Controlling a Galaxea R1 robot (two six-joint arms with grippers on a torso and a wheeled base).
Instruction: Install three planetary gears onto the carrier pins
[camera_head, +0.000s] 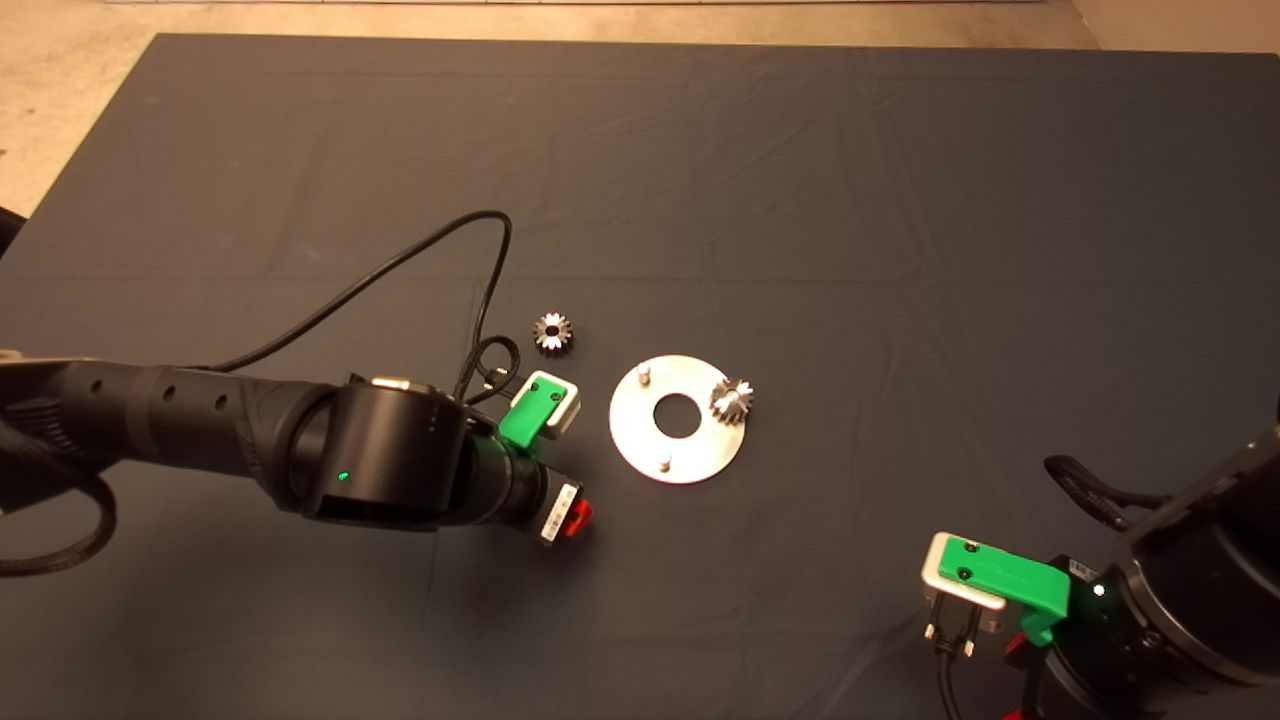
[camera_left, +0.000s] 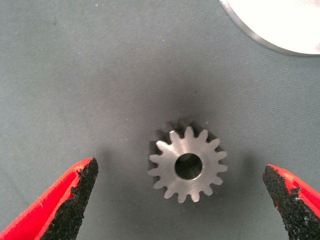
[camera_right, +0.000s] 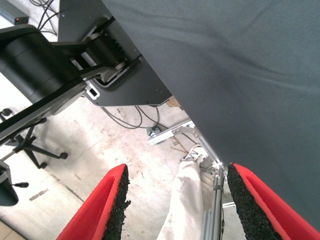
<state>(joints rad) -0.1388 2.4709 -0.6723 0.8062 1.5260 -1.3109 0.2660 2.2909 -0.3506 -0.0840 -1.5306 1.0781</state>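
The shiny disc (camera_head: 640, 435) lies mid-mat with two bare carrier pins (camera_head: 644, 373) (camera_head: 664, 463). One planetary gear (camera_head: 732, 399) sits at the disc's right side where the third pin stands. A second gear (camera_head: 552, 332) lies loose on the mat, up and left of the disc. A third gear (camera_left: 188, 166) lies flat on the mat between my left gripper's open fingers (camera_left: 75, 200), untouched; the head view hides it under the gripper. My left gripper (camera_head: 572, 518) hovers just left of and below the disc, whose rim (camera_left: 280, 30) shows in the left wrist view. My right gripper (camera_head: 1010, 650) is parked at the lower right, open.
A black cable (camera_head: 400, 270) loops over the mat left of the loose gear. The right wrist view looks past the mat's edge (camera_right: 165, 75) to the floor, a metal frame (camera_right: 175, 132) and a chair base (camera_right: 30, 147).
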